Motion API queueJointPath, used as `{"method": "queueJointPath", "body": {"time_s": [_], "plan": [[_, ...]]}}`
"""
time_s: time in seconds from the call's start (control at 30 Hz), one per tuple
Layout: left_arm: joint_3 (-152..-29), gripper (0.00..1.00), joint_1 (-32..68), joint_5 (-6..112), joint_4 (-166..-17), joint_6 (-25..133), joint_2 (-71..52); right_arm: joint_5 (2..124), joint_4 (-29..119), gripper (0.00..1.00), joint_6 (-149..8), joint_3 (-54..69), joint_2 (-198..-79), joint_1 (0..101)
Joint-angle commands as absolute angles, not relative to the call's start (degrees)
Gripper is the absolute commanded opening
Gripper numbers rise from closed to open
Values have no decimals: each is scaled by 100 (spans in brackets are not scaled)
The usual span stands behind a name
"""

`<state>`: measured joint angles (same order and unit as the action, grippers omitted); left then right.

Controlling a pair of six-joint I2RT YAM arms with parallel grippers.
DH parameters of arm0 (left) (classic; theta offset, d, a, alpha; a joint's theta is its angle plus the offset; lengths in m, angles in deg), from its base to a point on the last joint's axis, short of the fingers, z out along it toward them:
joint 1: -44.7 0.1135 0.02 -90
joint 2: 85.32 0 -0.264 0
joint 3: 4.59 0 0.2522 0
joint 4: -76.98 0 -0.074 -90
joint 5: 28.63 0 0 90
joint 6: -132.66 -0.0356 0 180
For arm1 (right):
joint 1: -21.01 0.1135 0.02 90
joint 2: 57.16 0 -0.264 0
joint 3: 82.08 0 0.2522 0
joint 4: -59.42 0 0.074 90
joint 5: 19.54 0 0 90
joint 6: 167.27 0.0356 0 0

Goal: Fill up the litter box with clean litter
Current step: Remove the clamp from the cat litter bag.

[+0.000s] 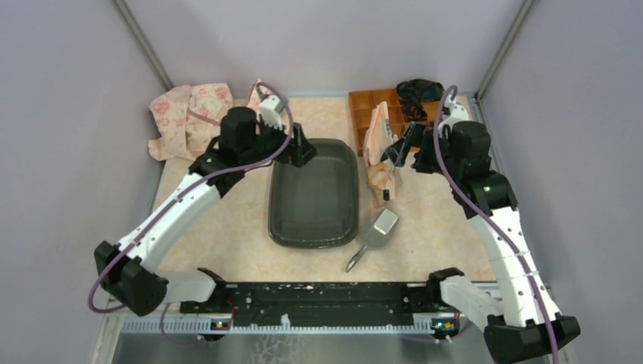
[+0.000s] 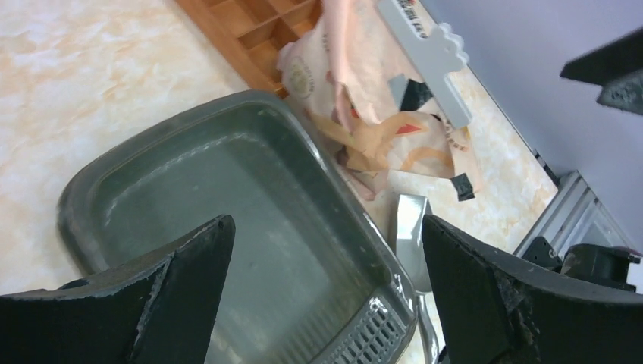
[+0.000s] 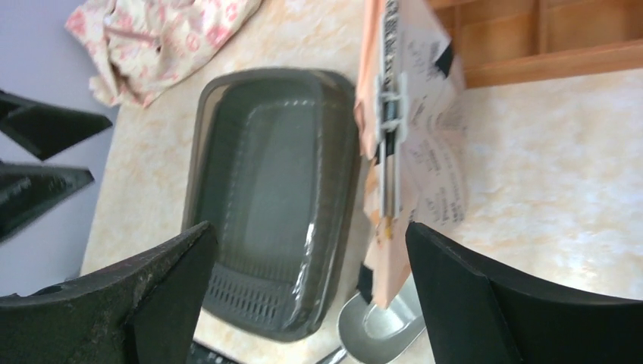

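The litter box (image 1: pixel 315 199) is a dark grey tray in the middle of the table, and its floor is bare (image 2: pixel 250 205) (image 3: pixel 265 174). The clean litter is out of view. A peach printed bag (image 1: pixel 378 155) stands just right of the box, closed with a grey clip (image 2: pixel 425 53) (image 3: pixel 389 129). A grey metal scoop (image 1: pixel 381 226) lies by the box's near right corner. My left gripper (image 1: pixel 300 145) (image 2: pixel 326 220) hangs open over the box's far left corner. My right gripper (image 1: pixel 402 148) (image 3: pixel 309 226) is open beside the bag's top, holding nothing.
An orange compartmented organiser (image 1: pixel 369 108) sits at the back right with a black object (image 1: pixel 419 91) on it. A pink floral cloth (image 1: pixel 189 114) lies at the back left. Grey walls close in three sides.
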<state>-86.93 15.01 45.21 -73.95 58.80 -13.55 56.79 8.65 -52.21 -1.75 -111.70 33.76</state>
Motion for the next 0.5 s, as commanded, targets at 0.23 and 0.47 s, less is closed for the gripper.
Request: {"method": "queueJointPath", "body": {"time_s": [0.23,0.47], "plan": [[-10389,75,1023,4230,-7560,5423,372,6739,1646,74,-5819,-256,-11639,3413],[-11223,47,1015,3369,-7707,5666,1262,7146,2257,51,-6201,-206,-12278,3412]]}}
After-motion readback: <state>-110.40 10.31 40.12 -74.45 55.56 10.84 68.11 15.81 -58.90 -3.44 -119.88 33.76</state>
